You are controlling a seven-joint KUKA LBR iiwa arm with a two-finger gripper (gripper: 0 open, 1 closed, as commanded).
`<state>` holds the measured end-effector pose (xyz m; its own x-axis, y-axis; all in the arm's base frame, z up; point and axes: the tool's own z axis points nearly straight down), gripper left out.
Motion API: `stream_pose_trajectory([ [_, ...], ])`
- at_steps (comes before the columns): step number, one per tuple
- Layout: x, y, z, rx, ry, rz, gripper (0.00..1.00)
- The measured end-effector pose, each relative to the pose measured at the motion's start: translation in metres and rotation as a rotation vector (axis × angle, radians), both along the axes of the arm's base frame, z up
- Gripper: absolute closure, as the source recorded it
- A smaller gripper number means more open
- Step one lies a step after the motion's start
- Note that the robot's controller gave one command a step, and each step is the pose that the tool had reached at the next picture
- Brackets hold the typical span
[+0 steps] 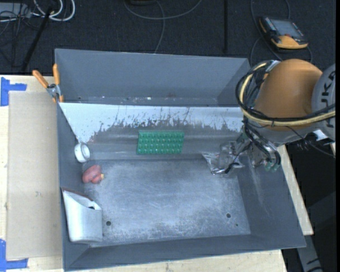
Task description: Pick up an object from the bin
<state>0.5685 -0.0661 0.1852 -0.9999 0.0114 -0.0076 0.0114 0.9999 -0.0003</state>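
A grey metal bin [158, 84] is seen from above, with a sloping back wall and a flat, scuffed floor. The robot arm [323, 103] comes in from 3 o'clock. Its wrist carries a rounded orange cover [286, 89] ringed by looped cables [250, 115].

Below the cover, the gripper [224, 163] reaches down to the bin floor at about 2 o'clock from the floor's centre, close to the right wall. Its tip is a tangle of dark parts, and it is not possible to tell whether it is open or closed. A crumpled, shiny clear plastic package is right at its tip.

The next nearest loose thing is a green studded plate [160, 143], flat and rectangular like a toy building base. It lies at 12 o'clock, where the floor meets the back wall, at about 10 o'clock from the gripper and clearly apart from it.

The other things lie well apart from the gripper along the left side. A small white round object [81, 151] sits at 10 o'clock by the left wall. Just below it, at 9 o'clock, lies a small pink lump [92, 175] with an orange speck on its right. In the corner at 8 o'clock, a white curled sheet [82, 220] rests against the left wall.
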Motion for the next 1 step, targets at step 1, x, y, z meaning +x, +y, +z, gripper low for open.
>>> stream_pose_trajectory([
  [1, 0.0012, -0.0079, 0.0435, -0.001, 0.0, -0.025, 1.0],
])
